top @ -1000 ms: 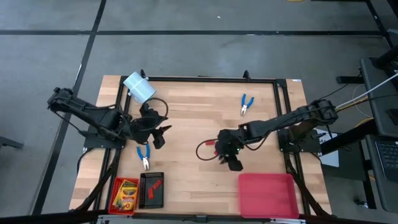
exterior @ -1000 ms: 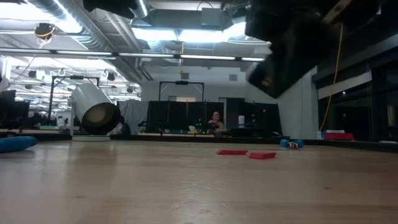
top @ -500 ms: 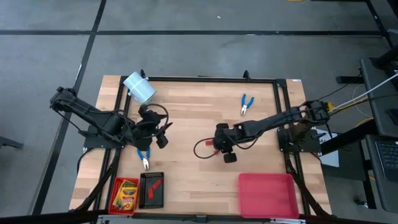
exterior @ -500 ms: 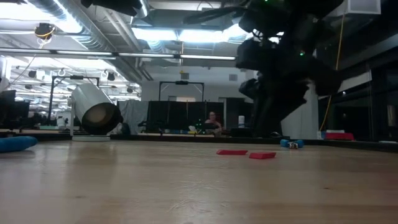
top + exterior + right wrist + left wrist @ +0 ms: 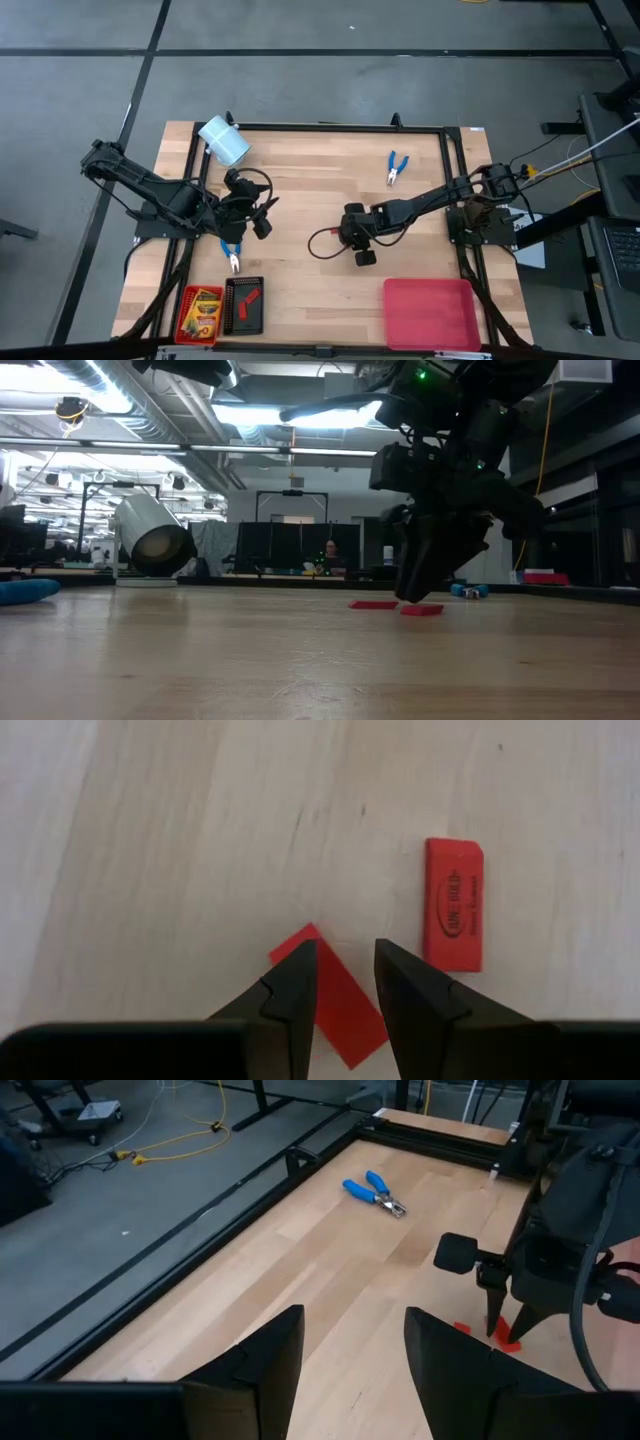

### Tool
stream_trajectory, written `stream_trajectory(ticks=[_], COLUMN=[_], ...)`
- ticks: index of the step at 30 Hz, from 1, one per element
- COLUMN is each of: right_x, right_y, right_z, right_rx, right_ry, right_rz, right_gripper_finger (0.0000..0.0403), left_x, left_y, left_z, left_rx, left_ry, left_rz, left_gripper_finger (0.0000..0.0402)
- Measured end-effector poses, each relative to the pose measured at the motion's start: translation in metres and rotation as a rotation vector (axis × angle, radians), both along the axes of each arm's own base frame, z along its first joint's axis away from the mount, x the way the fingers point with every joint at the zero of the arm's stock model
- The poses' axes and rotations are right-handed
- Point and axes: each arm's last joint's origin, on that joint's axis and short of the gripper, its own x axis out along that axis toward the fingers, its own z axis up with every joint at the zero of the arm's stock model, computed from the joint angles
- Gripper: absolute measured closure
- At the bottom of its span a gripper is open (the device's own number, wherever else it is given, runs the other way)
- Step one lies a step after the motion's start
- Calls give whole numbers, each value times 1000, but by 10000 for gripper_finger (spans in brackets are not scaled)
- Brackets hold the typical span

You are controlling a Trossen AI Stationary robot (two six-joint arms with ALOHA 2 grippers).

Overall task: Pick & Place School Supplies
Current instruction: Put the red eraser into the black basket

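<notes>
Two small red rectangular pieces lie flat on the wooden table: one [image 5: 455, 903] clear of the fingers, the other [image 5: 340, 1005] lying slantwise under my right gripper [image 5: 346, 960]. That gripper points steeply down, open, low over the table [image 5: 415, 596]. My left gripper [image 5: 345, 1350] hangs open and empty above the table's left part [image 5: 262, 218]. One pair of blue-handled pliers [image 5: 397, 167] lies far right of centre, another [image 5: 231, 252] near my left gripper. Yellow-and-green crayon boxes [image 5: 201, 311] lie in a red tray. My right gripper comes from above with its open fingers [image 5: 296, 982] over the far corner of the slanted red piece [image 5: 305, 942]. Whether the fingertips touch the piece or the table I cannot tell. The piece lies flat on the wood.
A pale blue-white cylinder [image 5: 223, 141] lies on its side at the far left corner. A black tray [image 5: 244, 305] holding two red pieces sits beside the crayon tray. A large red tray [image 5: 430, 312] stands at the near right. A black frame rail [image 5: 340, 127] borders the table.
My right gripper has come down toward the table and shifted toward its left edge, tipping from a slant to pointing steeply down, and now stands low over the two red pieces. Its gap looks unchanged. The red pieces have not moved.
</notes>
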Motion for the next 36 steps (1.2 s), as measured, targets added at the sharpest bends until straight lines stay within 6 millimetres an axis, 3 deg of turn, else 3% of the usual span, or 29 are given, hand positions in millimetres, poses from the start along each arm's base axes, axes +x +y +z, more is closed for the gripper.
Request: stream_trajectory(ticks=[16, 36], right_x=[-7, -20], right_y=[1, 16], right_z=[-2, -11], right_rx=[-21, -31], right_ry=[74, 110], right_rz=[38, 31], right_gripper_finger=[296, 296], left_x=[0, 0], left_y=[0, 0], left_z=[0, 0], left_rx=[-7, -14], left_ry=[-6, -12], left_rz=[2, 6], left_gripper_finger=[231, 231])
